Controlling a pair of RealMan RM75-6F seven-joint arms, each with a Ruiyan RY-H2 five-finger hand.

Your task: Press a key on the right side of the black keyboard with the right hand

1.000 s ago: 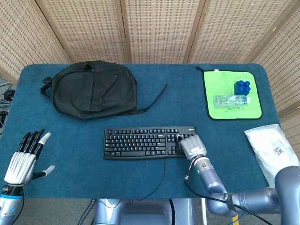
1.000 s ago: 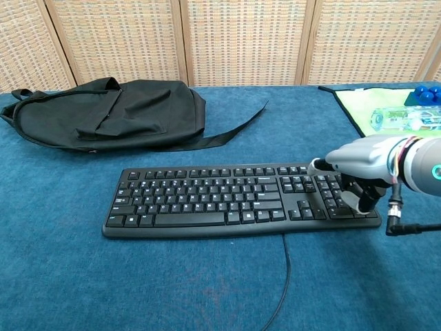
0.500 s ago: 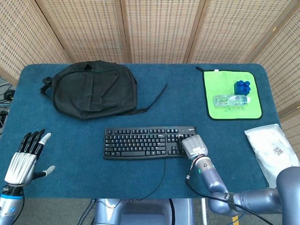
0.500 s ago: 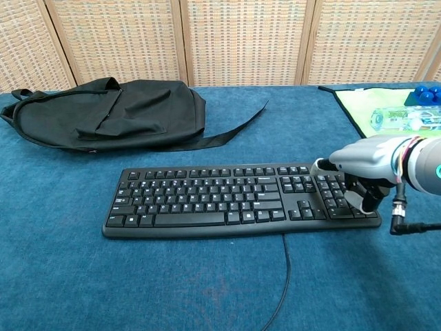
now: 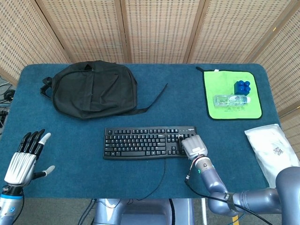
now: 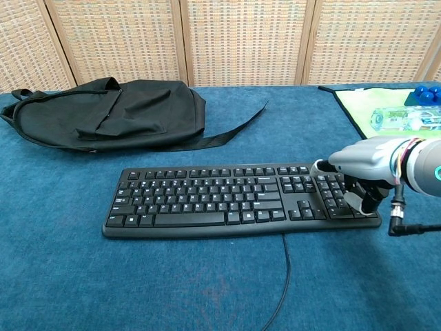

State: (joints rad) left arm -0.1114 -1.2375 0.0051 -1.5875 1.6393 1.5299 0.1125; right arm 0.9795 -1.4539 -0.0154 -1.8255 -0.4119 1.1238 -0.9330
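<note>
Black keyboard (image 5: 149,142) sits flat mid-table, just in front of the backpack (image 5: 93,89), cable trailing toward us. We judge it rigid plastic, light, w/ low-travel sprung keys, so no grasp needed; a short downward fingertip push on the numpad end should do, too much force could skid it on the cloth.

Right hand (image 6: 358,176) is over that right end, fingers curled down onto the keys, holding nothing. Left hand (image 5: 26,157) idles well apart, fingers spread, empty.

Chest view shows fingers (image 6: 355,200) meeting keys; head view hides contact under the hand's back but shows the left hand.
</note>
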